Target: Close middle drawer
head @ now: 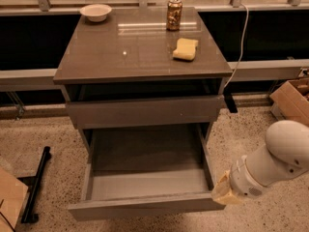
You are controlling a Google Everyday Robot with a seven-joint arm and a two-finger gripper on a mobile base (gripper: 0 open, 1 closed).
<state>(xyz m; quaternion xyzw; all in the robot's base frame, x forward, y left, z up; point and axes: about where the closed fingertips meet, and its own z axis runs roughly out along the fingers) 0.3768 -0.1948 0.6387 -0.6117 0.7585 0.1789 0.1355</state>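
Observation:
The middle drawer [143,210] is pulled far out of the grey-brown cabinet [120,57]. Its plain flat front faces me and its grey inside is empty. Above it the taller-fronted drawer [145,111] stands a little out from the cabinet. The lowest drawer is hidden under the open one. My gripper [223,191], on the white arm [275,161], is low at the right, right beside the front right corner of the middle drawer. I cannot tell whether it touches the drawer front.
On the cabinet top stand a white bowl [95,12], a drink can [174,14] and a yellow sponge [186,49]. A cardboard box [292,98] is at the right, flat cardboard [9,197] and a black bar [36,185] lie at the left. A white cable [240,47] hangs behind.

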